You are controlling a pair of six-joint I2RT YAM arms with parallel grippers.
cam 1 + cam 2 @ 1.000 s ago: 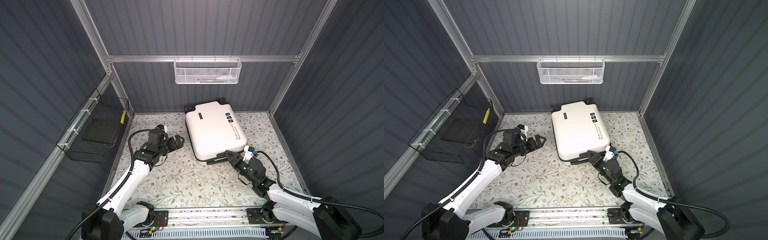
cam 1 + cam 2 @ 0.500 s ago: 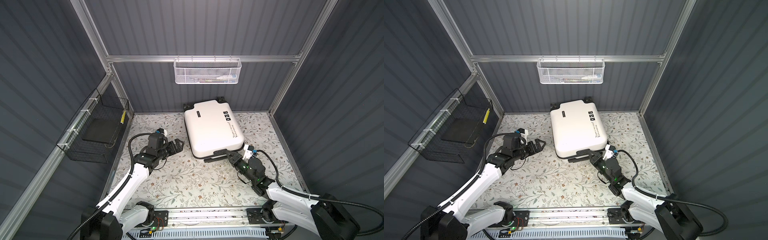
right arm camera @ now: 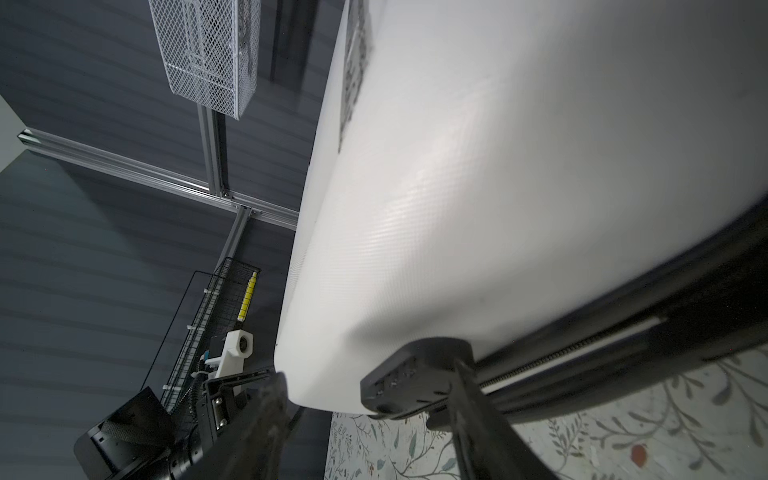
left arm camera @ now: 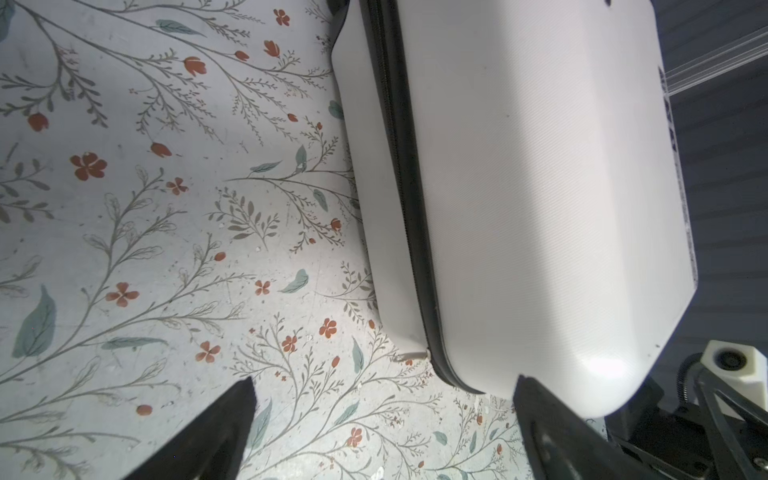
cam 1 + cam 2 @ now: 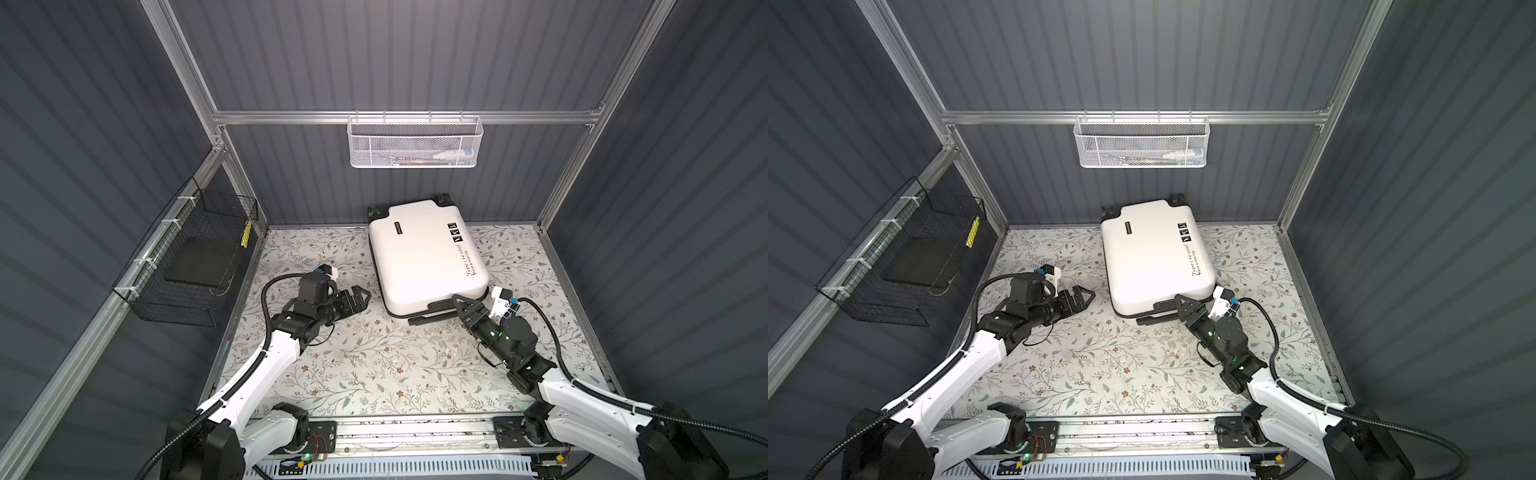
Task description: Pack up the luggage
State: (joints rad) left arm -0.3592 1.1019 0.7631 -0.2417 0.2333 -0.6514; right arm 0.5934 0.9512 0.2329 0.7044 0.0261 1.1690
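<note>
1. Luggage [image 5: 424,253]: closed, flat on the floral table [image 5: 374,365], far centre; its underside is hidden from me.
2. Left gripper [image 5: 362,300]: fingers fully spread, empty, just left of the luggage.
3. Right gripper [image 5: 457,303]: fingers parted at the near-edge handle [image 5: 430,313]; contact I cannot tell.

Stretched the white-and-black left arm [image 5: 266,365] low and forward, its black two-fingered left gripper [image 5: 360,298] spread wide, and angled the white-and-black right arm [image 5: 582,399] inward from the opposite side, its black two-fingered right gripper [image 5: 462,305] parted.
</note>
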